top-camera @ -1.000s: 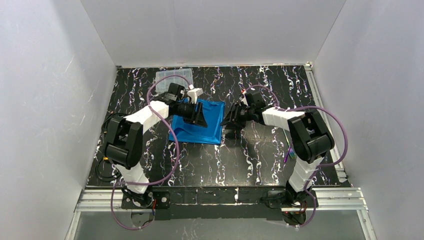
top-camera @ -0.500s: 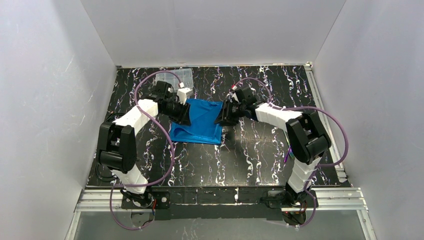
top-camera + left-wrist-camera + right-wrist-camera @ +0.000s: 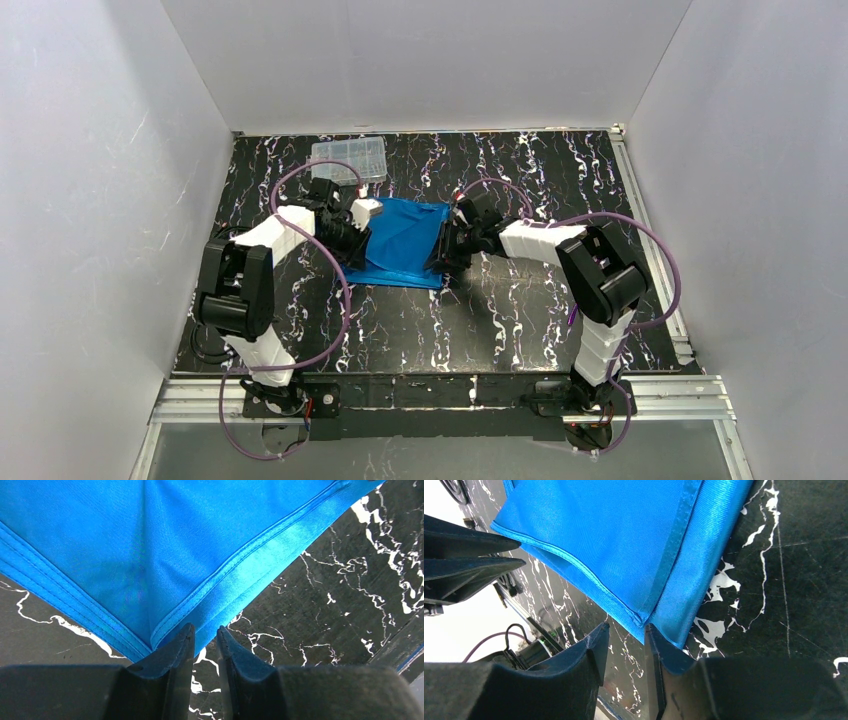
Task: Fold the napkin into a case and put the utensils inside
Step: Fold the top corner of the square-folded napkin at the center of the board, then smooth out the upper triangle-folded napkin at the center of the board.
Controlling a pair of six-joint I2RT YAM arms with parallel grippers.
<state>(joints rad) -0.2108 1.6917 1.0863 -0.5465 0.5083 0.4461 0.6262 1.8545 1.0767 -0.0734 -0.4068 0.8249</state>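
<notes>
The napkin (image 3: pixel 402 235) is seen just above the middle of the top view, laid flat on the black marbled table (image 3: pixel 450 330). It is folded, with one hemmed layer lying over another. The clear box (image 3: pixel 349 155) is set near the upper left of the table, apart from the cloth.

The left gripper (image 3: pixel 352 245) is lowered at the cloth's left edge, and the right gripper (image 3: pixel 440 258) at its right edge, near the lower right corner.

In the left wrist view, the left gripper (image 3: pixel 205 632) is found at the bottom centre, its jaws drawn narrow with a slim gap between them. Both the cloth and the table are seen through that gap. A corner of the napkin (image 3: pixel 165 545) comes down to the fingertips (image 3: pixel 184 642), and its point is hidden behind the left one. No cloth is seen pinched.

In the right wrist view, the right gripper (image 3: pixel 624 630) is likewise narrow, with bare table showing in the slit. The corner of the napkin (image 3: pixel 624 540) is met by the right-hand fingertip (image 3: pixel 659 650), and nothing is seen clamped.

The utensils (image 3: pixel 572 318) are only just made out at the lower right of the top view, as thin purple and green slivers beside the right arm.
</notes>
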